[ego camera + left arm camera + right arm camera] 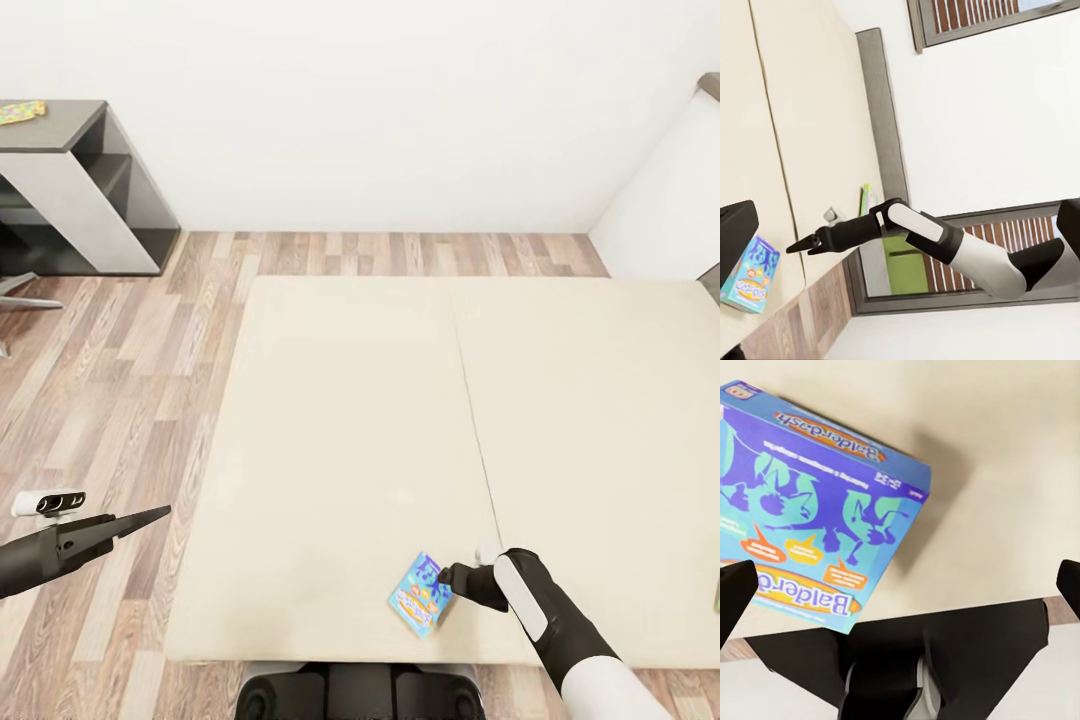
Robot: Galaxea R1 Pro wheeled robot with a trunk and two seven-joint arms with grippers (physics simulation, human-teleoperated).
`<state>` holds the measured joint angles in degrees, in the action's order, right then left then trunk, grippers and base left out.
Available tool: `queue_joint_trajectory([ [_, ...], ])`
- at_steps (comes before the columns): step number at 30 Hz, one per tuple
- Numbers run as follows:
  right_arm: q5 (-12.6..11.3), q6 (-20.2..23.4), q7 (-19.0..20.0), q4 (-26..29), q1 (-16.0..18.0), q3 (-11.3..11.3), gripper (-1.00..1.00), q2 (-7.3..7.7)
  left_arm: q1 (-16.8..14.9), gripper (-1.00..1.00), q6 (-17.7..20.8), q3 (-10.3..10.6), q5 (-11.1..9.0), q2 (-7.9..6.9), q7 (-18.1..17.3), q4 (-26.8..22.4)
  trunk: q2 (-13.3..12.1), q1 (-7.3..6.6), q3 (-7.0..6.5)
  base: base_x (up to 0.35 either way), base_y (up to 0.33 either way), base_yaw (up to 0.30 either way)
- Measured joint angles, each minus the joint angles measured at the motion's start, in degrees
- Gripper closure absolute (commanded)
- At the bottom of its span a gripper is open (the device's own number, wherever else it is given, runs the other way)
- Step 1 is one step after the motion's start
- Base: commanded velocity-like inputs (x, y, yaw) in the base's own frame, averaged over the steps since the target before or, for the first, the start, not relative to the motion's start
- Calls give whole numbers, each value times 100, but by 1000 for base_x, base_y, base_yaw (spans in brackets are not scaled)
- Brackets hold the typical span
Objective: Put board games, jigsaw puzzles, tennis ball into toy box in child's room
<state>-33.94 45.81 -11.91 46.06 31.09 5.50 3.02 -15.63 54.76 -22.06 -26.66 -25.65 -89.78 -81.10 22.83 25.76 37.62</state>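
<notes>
- So my right gripper (447, 577) hung low over the near edge of the bed (350, 420), fingers spread wide apart, holding nothing.
- The blue Balderdash board game (421, 595) lay flat on the cream mattress just to the left of my right fingertips; from the head view I couldn't tell if they touched it.
- In my right wrist view the game box (817, 510) reached partly into the gap between the two dark fingertips (733, 604), filling its left part, and bare mattress filled the rest of the gap.
- My left gripper (150, 518) was well apart from the box, out over the wood floor (120, 380) beside the bed; its fingers read as one dark point, so can't tell whether parted or closed. Nothing visibly in it.
- The left wrist view caught my right arm (945, 244) reaching over the mattress with the box (750, 274) near its tip, and a second green game box (868, 199) farther along the bed by the grey headboard (881, 112).
- Far from both grippers, a jigsaw puzzle (20, 111) lay on the dark grey table (60, 135) in the corner by the white wall (380, 110).
</notes>
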Motion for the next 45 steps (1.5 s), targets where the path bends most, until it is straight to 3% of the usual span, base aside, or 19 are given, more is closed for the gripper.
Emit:
queue_joint_trajectory([
  [38, 2, -31, 182, 45, 9, -5, -100, -27, 0, -100, -8, 15, 8, 18, 0, 0, 0, 0, 358, 0, 0, 0],
  [45, 7, -52, 405, 51, 19, -4, -100, -21, 0, -100, -8, 16, 8, 18, 0, 0, 0, 0, 424, 0, 0, 0],
])
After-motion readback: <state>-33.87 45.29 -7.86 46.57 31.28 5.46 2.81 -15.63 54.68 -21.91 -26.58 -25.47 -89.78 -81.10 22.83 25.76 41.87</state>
